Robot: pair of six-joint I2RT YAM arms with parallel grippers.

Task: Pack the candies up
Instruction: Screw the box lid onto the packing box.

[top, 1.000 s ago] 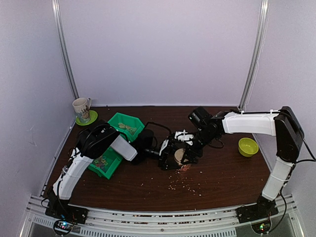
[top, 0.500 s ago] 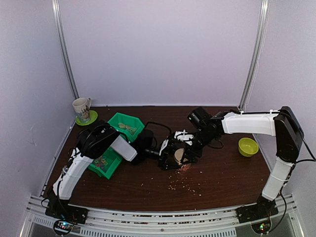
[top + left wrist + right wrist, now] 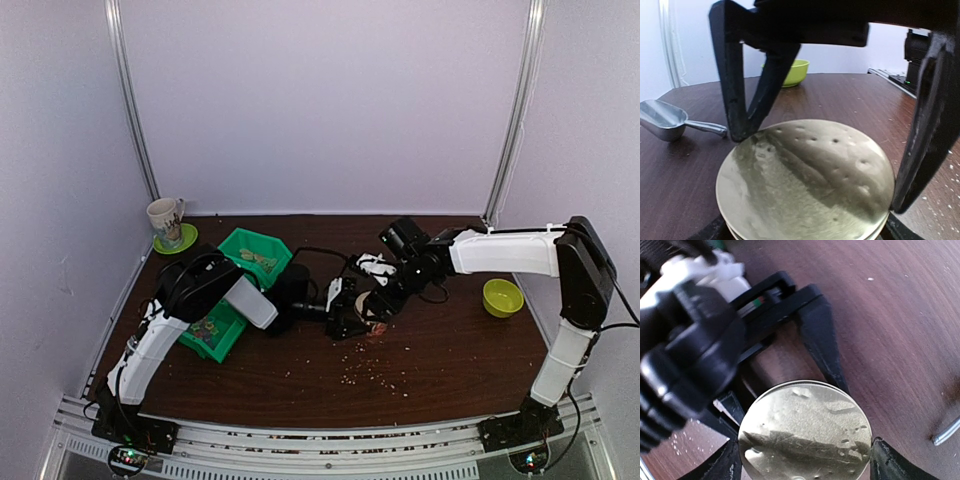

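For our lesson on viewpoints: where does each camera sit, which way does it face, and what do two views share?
Top external: high behind the bases, looking down on the table; left arm and right arm show.
Left wrist: low, facing the lime bowl; left gripper flanks the gold lid.
Right wrist: looks down on that lid; right gripper tips show.
Shared: the lid.

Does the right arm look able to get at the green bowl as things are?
Probably yes. The green bowl sits alone beside the right arm, nothing between them. The right hand straddles the gold lid, though, so it must back away first.
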